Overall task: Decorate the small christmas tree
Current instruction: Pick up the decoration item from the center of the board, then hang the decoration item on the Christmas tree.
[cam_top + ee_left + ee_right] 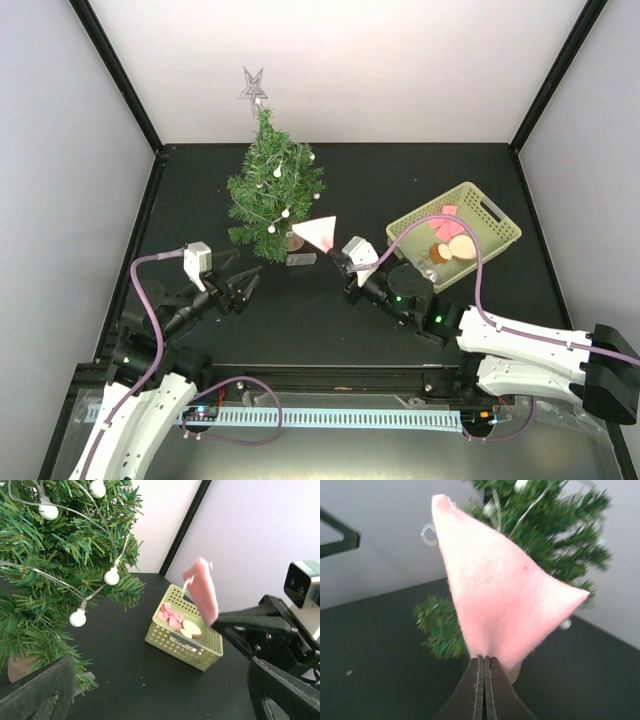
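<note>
The small christmas tree [272, 185] stands upright at upper centre of the overhead view, toward the back of the black table [400, 170]. A silver star [252, 88] tops it, and a string of white bulbs [277, 172] winds through the green needles. Just to the lower right of the tree is a pink felt triangle [318, 233], held in the air close to the lower branches but not touching them. The right gripper [336, 255] has it: its jaws are pressed tight together on one edge of the felt. In the right wrist view the triangle fills the middle, with a small clear loop [427, 534] at its tip. To the right sits a pale green basket [500, 215], and inside it are a pink bow [447, 211] and round wooden slices [462, 247]. At lower left of the tree, the left gripper [247, 285] is held high over the table with its fingers spread apart and nothing between them, pointing toward the tree.
</note>
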`<state>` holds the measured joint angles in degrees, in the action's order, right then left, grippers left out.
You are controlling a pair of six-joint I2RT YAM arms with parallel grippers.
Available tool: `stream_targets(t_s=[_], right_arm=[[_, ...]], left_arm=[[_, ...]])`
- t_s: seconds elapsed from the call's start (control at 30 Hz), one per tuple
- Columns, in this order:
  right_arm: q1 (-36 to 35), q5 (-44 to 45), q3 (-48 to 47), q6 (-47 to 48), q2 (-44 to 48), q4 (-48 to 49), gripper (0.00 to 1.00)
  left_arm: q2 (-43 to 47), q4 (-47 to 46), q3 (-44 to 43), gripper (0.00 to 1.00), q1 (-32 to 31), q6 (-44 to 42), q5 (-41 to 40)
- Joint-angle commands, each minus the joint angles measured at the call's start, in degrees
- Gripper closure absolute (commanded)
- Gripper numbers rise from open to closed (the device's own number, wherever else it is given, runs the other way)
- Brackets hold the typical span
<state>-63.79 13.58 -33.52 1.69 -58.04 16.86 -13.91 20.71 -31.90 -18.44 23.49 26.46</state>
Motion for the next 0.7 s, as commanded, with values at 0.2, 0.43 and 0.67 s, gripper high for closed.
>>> stream_targets(t_s=[0.2, 0.43, 0.67], right_arm=[[-0.4, 13.5, -4.7, 13.2, -8.8, 17.3, 0.99], [-0.5, 17.7, -7.5, 18.4, -14.6, 23.0, 0.99], [-0.5, 18.6, -10.7, 22.1, -16.7, 22.9, 0.99]], left_arm=[[1.6, 1.6, 0.4, 0.02, 0.2, -2.0, -4.8], [4.4, 4.9, 0.6, 0.01, 0.2, -5.7, -7.8], [6.3, 5.2, 1.5, 0.01, 0.2, -6.8, -8.5]])
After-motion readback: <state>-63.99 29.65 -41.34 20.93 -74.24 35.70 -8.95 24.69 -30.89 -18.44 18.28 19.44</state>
